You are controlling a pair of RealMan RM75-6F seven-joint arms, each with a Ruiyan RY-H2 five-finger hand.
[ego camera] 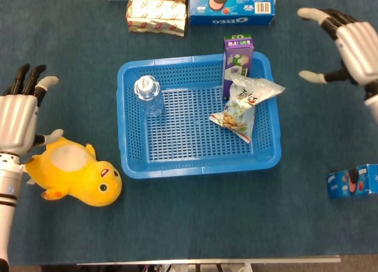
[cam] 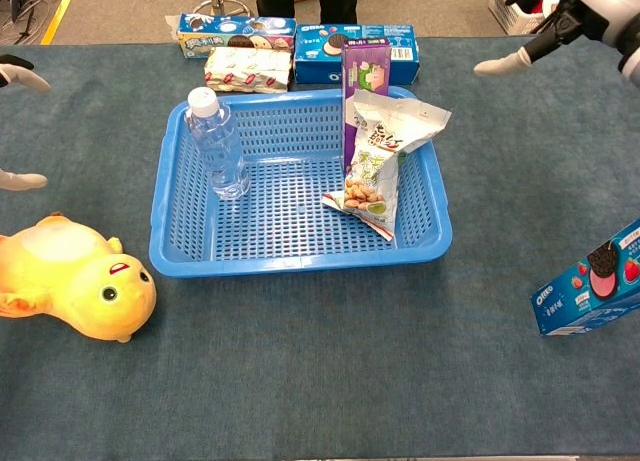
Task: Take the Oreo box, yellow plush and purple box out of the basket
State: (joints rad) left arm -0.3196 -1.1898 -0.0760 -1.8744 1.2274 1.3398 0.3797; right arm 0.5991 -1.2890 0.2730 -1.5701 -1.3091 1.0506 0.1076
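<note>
While the yellow plush [ego camera: 75, 177] lies on the table [ego camera: 195, 219] left of the blue basket [ego camera: 198, 163], the left hand [ego camera: 18, 115] hovers just above it, fingers spread and empty. Upright in the basket's far right corner stands the purple box [ego camera: 237, 56]. Off to the right, the Oreo box [ego camera: 353, 182] rests on the table. Beyond it, the right hand [ego camera: 348, 45] is splayed, holding nothing.
</note>
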